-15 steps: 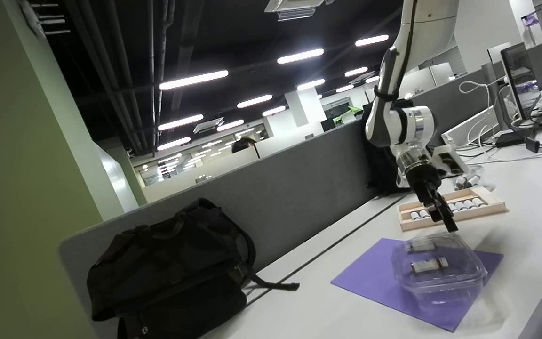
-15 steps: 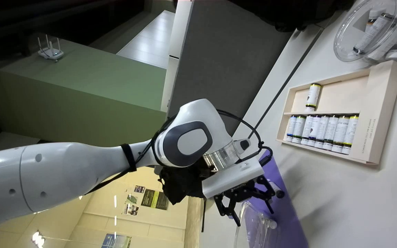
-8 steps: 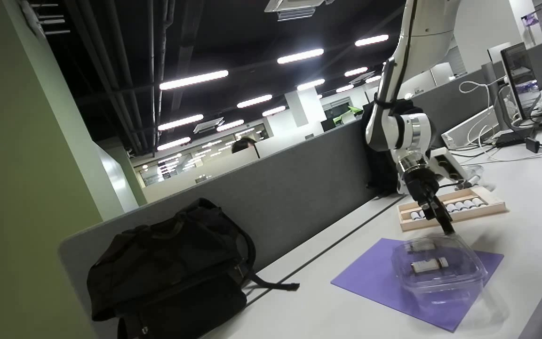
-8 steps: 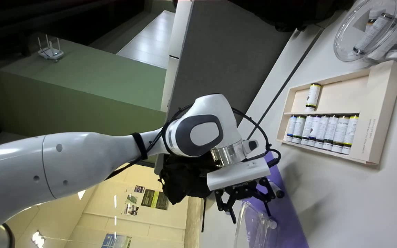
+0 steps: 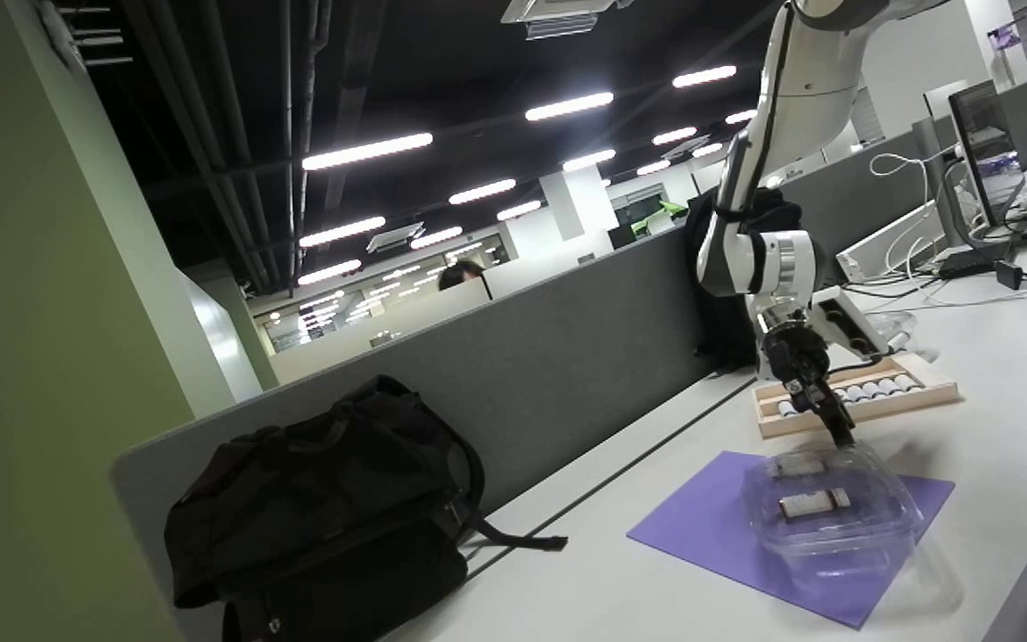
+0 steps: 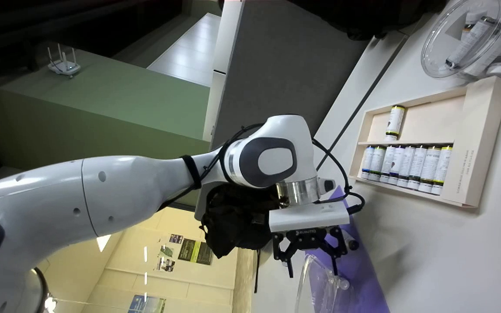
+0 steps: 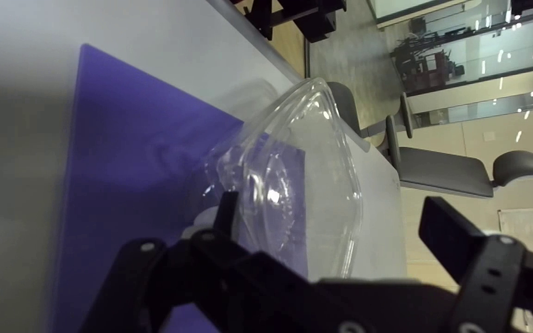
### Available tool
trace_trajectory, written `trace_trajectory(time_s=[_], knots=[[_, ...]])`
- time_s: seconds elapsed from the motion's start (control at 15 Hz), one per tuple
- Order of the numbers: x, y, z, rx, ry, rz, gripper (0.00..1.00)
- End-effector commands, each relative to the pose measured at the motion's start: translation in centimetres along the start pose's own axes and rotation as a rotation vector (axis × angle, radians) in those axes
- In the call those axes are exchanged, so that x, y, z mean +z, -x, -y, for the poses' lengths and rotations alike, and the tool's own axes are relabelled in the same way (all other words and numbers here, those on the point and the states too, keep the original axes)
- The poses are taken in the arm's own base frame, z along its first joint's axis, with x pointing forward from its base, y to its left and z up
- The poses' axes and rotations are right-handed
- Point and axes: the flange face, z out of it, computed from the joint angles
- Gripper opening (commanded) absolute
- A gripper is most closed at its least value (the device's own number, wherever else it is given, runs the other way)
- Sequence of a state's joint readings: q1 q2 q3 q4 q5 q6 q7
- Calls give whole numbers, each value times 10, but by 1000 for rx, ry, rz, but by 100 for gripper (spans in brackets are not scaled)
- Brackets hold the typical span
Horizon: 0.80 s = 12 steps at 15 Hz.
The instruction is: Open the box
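Just below my claw [image 6: 313, 274] sits the box [image 5: 834, 539], all clear plastic. I have the claw angled down with its two fingers [image 7: 226, 215] spread well apart. In the wrist view one of them stands right at the box's edge; whether it touches the plastic I can't tell. The other shows off to the side, apart from the box.

Spread out under the box, below the claw, is a purple sheet [image 5: 701, 526]. Through the box, in an exterior view, I see two tubes [image 5: 814, 504]; I can't make out whether they lie inside it or behind it.

Farther from the claw, on the white bench [image 5: 585, 580], a wooden tray [image 6: 479, 143] holds a row of tubes [image 6: 407, 167] in one compartment and a single tube [image 6: 395, 119] in the other. Past the tray from the claw is a round clear tub [image 6: 435, 52] with more tubes [image 6: 472, 42] showing through it.

Well away from the claw, on the side opposite the tub, a black bag [image 5: 326, 517] rests in front of a grey partition [image 5: 567, 374]. Farthest out, beyond the bench's edge, the wrist view catches a grey chair [image 7: 442, 171]; far past the claw, in an exterior view, stands a screen [image 5: 986, 147].
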<state>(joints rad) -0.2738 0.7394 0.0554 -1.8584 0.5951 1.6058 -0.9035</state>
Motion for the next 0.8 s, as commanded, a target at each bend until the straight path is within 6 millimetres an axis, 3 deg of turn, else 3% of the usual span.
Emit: trace_trajectory(time_s=[0.0,0.73], knots=[[-13,-7,2,27,-93,-1,100],[-20,-18,-5,69,-337,13,100]])
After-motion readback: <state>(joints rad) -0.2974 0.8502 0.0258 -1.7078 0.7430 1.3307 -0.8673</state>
